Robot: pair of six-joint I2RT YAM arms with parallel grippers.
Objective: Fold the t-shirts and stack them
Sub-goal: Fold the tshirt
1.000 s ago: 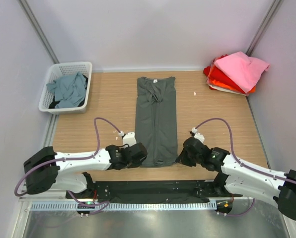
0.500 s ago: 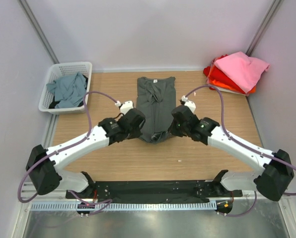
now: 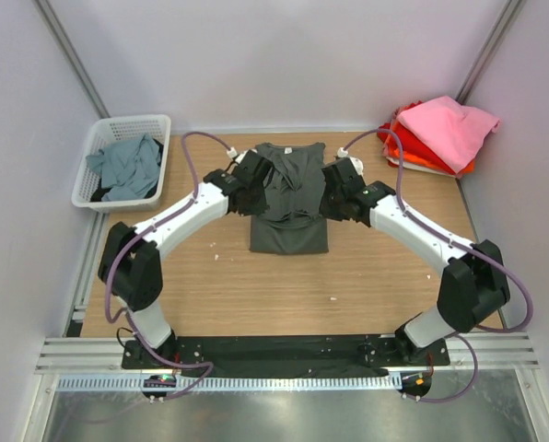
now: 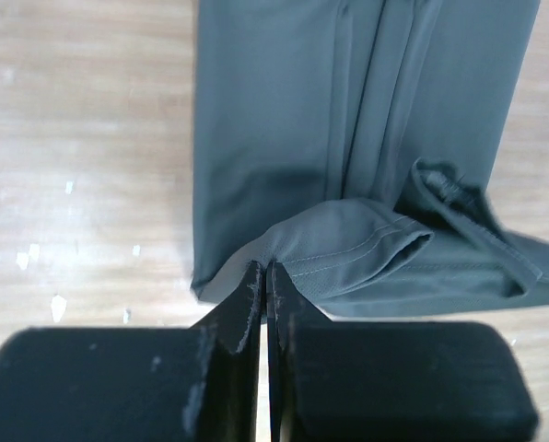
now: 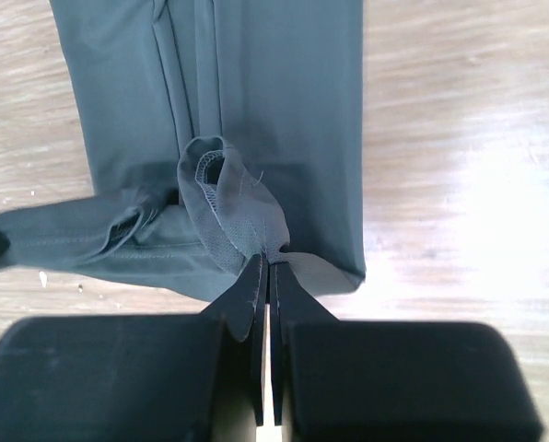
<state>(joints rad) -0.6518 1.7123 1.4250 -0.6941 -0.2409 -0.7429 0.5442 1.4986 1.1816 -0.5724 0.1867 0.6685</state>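
Note:
A dark charcoal-grey t-shirt (image 3: 289, 198) lies in a narrow strip at the middle back of the table, its bottom hem lifted and doubled toward the collar. My left gripper (image 3: 256, 195) is shut on the hem's left corner (image 4: 284, 253). My right gripper (image 3: 328, 201) is shut on the hem's right corner (image 5: 256, 230). The hem hangs between the two grippers above the lower layer of the shirt (image 4: 284, 110). A pile of folded t-shirts, pink (image 3: 449, 127) on top of red and orange (image 3: 411, 147), sits at the back right corner. A teal-grey t-shirt (image 3: 127, 166) lies crumpled in the basket.
A white lattice basket (image 3: 88, 175) stands at the back left against the wall. Small white specks lie on the wooden table (image 3: 210, 285). Both arms reach far forward over the table, their cables arching above them.
Both grippers have carried the grey shirt's bottom hem from the near edge of the table up toward its collar, folding the shirt about in half.

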